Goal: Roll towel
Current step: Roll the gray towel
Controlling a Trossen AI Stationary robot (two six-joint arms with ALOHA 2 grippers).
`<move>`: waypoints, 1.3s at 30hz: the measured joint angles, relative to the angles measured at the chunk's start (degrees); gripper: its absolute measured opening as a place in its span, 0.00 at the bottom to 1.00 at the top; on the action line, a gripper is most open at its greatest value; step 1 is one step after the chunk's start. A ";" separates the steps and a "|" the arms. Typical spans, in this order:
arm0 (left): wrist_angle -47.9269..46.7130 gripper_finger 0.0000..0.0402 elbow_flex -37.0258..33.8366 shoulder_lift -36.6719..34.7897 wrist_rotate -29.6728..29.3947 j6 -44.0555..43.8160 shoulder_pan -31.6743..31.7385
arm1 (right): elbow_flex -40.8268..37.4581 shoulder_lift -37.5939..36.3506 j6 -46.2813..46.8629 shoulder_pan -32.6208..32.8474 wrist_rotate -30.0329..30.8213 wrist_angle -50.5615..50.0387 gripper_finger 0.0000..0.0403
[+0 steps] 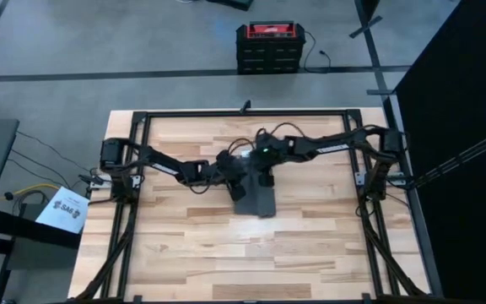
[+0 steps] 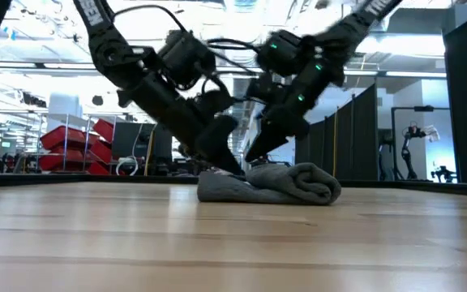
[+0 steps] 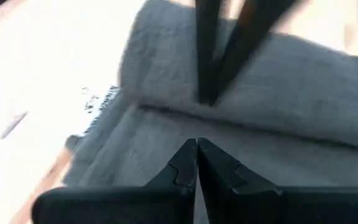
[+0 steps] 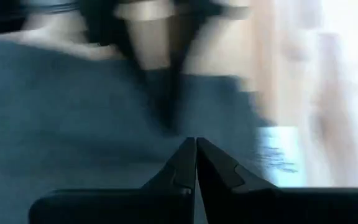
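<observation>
Closed to a thin seam, the left gripper (image 3: 197,144) holds nothing and presses down on the flat tail of the towel (image 1: 256,198), whose rolled part lies just ahead of its tips. Right of it, the right gripper (image 4: 196,143) is likewise closed and empty, bearing on the same cloth. Rolling looks partly done: a thick coil (image 2: 302,182) stands formed, with a flat strip (image 2: 221,191) left.

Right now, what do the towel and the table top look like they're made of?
The towel looks like soft woven or terry cloth, dark grey and matte: it slumps, folds, and shows a rolled end with a nubbly surface in the left wrist view. The table looks like light wood, butcher-block style: pale planks with visible seams and grain, with a slight sheen in the low view. Exact fibre and wood type can't be told.
</observation>
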 joint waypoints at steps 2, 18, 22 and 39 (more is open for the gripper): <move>0.69 0.00 0.20 0.93 0.01 0.14 0.88 | 3.87 2.86 -2.48 -0.51 0.26 -3.90 0.00; 1.99 0.00 0.24 7.25 -1.31 -2.16 1.68 | 12.40 10.70 -5.12 -3.12 5.05 -18.57 0.00; 1.60 0.00 0.24 7.28 -1.34 -1.29 1.73 | 12.37 10.70 -4.98 -3.01 5.45 -20.19 0.00; 1.68 0.00 0.13 7.28 -1.48 0.39 1.73 | 11.96 8.73 -3.64 -3.30 8.95 -22.48 0.00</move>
